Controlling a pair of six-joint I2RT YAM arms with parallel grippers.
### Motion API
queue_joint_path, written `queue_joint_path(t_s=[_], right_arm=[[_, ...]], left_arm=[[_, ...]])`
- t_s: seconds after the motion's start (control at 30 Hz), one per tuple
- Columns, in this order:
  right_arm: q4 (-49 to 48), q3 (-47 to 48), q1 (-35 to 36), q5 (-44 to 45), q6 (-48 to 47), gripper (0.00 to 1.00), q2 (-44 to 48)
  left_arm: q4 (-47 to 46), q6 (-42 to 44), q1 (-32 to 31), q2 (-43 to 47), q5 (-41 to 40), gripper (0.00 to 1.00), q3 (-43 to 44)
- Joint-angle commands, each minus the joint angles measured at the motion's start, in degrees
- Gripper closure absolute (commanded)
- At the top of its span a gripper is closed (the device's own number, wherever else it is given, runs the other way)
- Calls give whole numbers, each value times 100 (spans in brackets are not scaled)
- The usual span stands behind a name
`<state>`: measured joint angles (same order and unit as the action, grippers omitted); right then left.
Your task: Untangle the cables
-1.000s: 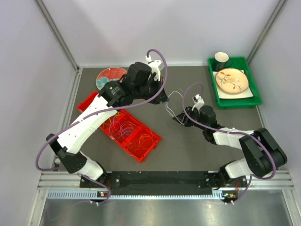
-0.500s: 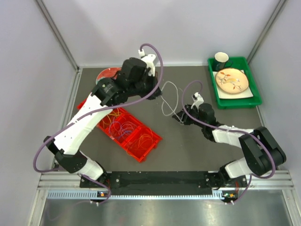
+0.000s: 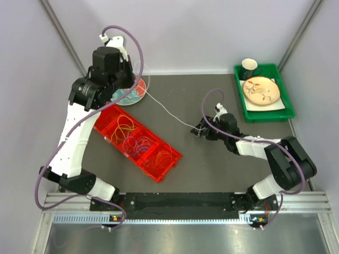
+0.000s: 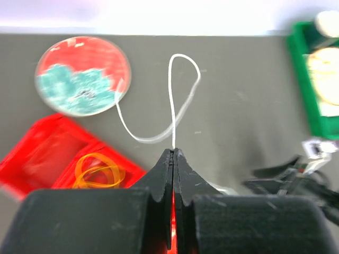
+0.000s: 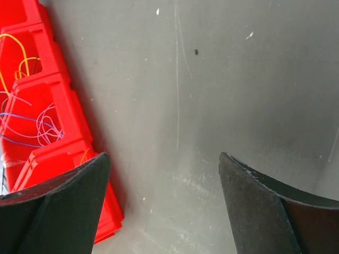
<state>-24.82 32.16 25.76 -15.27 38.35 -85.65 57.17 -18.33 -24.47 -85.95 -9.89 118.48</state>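
Observation:
A thin white cable [image 3: 167, 111] runs taut from my left gripper [image 3: 133, 86] at the back left toward my right gripper [image 3: 198, 128]. In the left wrist view the left gripper [image 4: 174, 152] is shut on that white cable [image 4: 172, 114], which loops out ahead of the jaws. My right gripper [image 5: 163, 156] stands open low over the bare mat, nothing between its fingers [image 5: 69, 196]. A faint pale line ahead of it may be the white cable [image 5: 177, 84]. More cables [image 3: 139, 144], orange, yellow and purple, lie in the red tray [image 3: 114, 115].
A red-and-teal plate [image 3: 127, 93] lies at the back left, just under the left wrist. A green bin [image 3: 283, 112] holding a patterned plate [image 3: 261, 89] and a dark cup [image 3: 249, 65] stands at the back right. Grey walls close in the back and sides.
My left arm swung up and back to the left, drawing the white cable out straight. My right gripper opened and let the cable go.

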Motion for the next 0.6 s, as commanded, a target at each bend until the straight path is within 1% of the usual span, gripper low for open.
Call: queue_joint_path(t_s=[0.0,0.07,0.13,0.27,0.33,0.4,0.57], right_arm=[[47,317,70,77,-20,17,-128],[65,326,70,59,-29,16,-137],[65,326,61,76,-20,16,-137],[117,378,70,77,-12,15,-215],[231,440,61,94,-12,10,-277],[346,536,70,146,-3,2,-321],[372,545,70,147,-3,1,-356]], left_arm=[[-451,251,179,623,-935,100,-561],[-618,277,267,772,-1224,100,-755],[-698,251,407,860,-1340,100,-834],[-839,268,566,922,-1690,100,-782],[-883,286,618,957,-1963,100,-695],[-970,286,680,993,-2122,100,-642],[-979,233,698,1063,-2236,100,-668]])
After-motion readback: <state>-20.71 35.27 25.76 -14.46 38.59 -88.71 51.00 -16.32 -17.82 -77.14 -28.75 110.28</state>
